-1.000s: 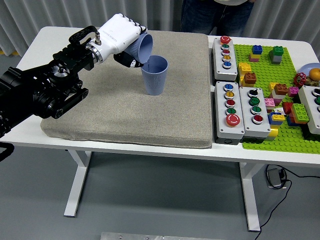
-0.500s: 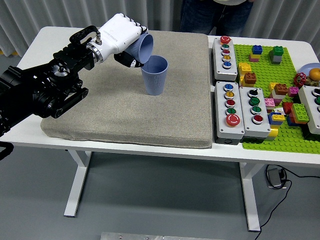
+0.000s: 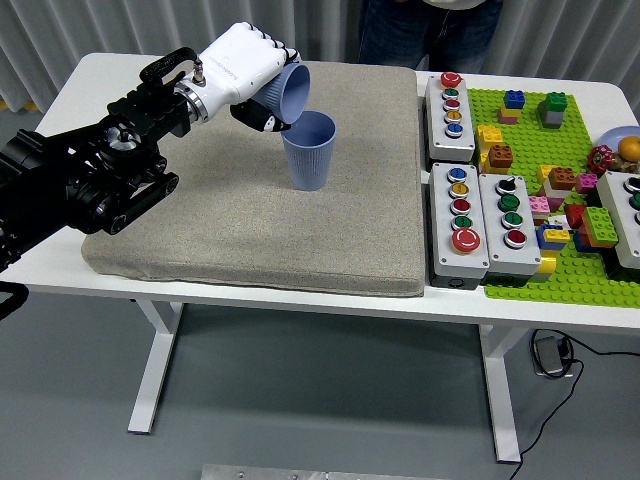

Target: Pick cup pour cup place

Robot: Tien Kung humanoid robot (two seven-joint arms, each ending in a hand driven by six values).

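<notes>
My left hand (image 3: pixel 243 68) is clamped around a blue ribbed cup (image 3: pixel 289 91), tipped on its side with its mouth facing right and down, its lower rim just over the back rim of a second blue cup (image 3: pixel 309 149). That second cup stands upright on the grey mat (image 3: pixel 250 220), toward the mat's far half; what either cup holds cannot be made out from the head view. My black left arm (image 3: pixel 85 180) reaches in from the left across the mat's near-left corner. The mat lies on the white surface (image 3: pixel 60 110). To its right sit grey button boxes (image 3: pixel 458 205) with coloured buttons, and beyond them a green baseplate (image 3: pixel 520 270) scattered with coloured bricks. A person (image 3: pixel 430 30) stands at the far side.
</notes>
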